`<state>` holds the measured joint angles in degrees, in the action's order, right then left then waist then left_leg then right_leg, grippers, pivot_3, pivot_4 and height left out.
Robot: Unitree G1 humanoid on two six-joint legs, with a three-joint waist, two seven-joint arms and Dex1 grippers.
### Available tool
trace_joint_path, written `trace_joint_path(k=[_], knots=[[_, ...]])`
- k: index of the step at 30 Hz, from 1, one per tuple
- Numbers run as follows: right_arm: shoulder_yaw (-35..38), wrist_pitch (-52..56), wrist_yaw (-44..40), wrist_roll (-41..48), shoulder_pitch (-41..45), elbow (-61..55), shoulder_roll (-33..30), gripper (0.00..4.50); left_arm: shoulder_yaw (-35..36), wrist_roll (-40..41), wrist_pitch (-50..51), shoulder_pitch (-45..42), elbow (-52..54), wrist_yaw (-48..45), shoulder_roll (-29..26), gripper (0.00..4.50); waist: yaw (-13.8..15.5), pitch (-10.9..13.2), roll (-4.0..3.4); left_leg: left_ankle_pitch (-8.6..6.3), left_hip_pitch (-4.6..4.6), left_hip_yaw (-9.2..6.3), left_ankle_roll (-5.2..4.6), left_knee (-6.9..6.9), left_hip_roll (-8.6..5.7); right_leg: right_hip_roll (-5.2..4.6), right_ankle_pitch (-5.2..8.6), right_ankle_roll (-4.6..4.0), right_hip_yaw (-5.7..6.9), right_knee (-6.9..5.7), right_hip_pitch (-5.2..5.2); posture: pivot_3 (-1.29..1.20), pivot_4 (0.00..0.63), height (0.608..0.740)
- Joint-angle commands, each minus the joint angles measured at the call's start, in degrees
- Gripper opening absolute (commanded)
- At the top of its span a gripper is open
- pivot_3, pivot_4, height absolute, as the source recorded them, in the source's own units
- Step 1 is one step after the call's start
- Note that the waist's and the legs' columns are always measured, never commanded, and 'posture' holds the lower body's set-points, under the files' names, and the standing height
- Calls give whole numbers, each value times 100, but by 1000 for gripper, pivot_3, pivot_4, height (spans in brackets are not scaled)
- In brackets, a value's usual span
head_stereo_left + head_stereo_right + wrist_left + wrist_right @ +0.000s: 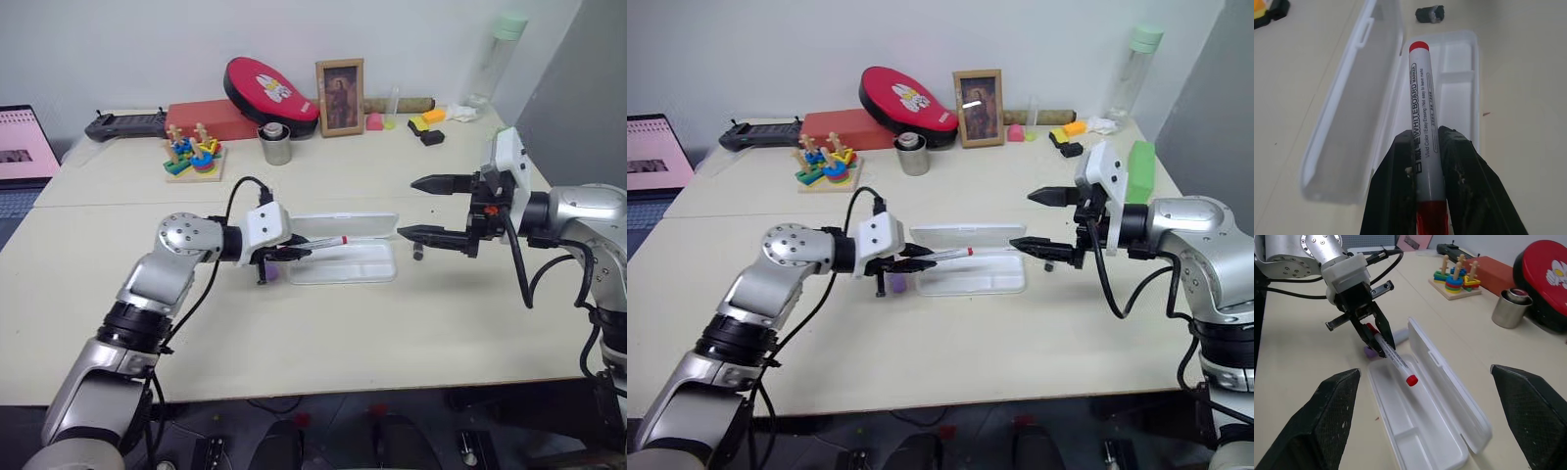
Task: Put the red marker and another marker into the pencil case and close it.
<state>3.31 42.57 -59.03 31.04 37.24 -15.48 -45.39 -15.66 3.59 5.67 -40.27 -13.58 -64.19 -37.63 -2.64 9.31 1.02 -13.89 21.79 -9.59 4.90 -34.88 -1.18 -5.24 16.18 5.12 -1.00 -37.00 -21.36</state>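
My left gripper is shut on the red marker, a slim white pen held near its red end. The marker's free red tip points out over the pencil case, which lies open on the table with its lid laid back. The marker hangs just above the left end of the tray. The other marker, short and lavender, lies on the table beside that end of the case, below my left gripper. My right gripper is open with nothing between its fingers, raised off the table to the right of the case.
A small dark object lies just right of the case. Along the back stand a metal cup, a wooden stacking toy, a red box, a red oval pouch, a picture frame and a bottle.
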Motion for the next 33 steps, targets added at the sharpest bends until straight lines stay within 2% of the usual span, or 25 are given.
trace_joint_path(k=[1, 11, 18, 20, 21, 27, 33], knots=[[305, 89, 139, 201, -55, -354, -143, 4500, -145, -406, -541, -330, -565, 216, 265, 424, -15, 0, 0, 0, 1, -1, 0, 0, 0, 0, 0, 0, 0, -1, 0, 0, 150, 740], [305, 133, 316, 280, -111, -435, -156, 4500, -216, -767, -1100, -850, -1746, 462, 970, 424, -13, 0, 1, 0, 0, -3, -3, -7, -1, -1, -1, 2, 1, -6, 4, 0, 150, 740], [276, 117, 339, 272, -149, -446, -170, 4500, -175, -805, -1189, -944, -1950, 373, 1148, 424, -23, -1, 1, 1, 0, -4, -2, -6, -2, -1, -1, 2, 2, -4, 4, 0, 150, 740], [275, 114, 344, 269, -152, -446, -170, 4500, -177, -823, -1177, -939, -1965, 363, 1153, 1123, -23, -1, 1, 0, 0, -4, -3, -8, -3, -1, -1, 2, 2, -5, 6, 0, 150, 740], [274, 113, 349, 266, -153, -450, -167, 4500, -172, -821, -1159, -933, -1965, 351, 1156, 1182, -23, -1, 1, 0, 0, -3, -3, -8, -3, -1, -1, 2, 2, -5, 6, 0, 150, 740], [272, 99, 366, 262, -158, -455, -156, 4500, -138, -797, -1057, -901, -1871, 320, 1184, 2542, -23, -1, 1, 2, -1, -5, -5, -10, -2, -1, -1, 3, 2, -9, 7, 0, 150, 740], [265, 82, 363, 259, -149, -436, -151, 4500, -91, -702, -867, -812, -1621, 272, 1174, 2635, -24, -1, 1, 2, -1, -5, -4, -10, -3, -1, -1, 3, 2, -8, 7, 0, 150, 740]])
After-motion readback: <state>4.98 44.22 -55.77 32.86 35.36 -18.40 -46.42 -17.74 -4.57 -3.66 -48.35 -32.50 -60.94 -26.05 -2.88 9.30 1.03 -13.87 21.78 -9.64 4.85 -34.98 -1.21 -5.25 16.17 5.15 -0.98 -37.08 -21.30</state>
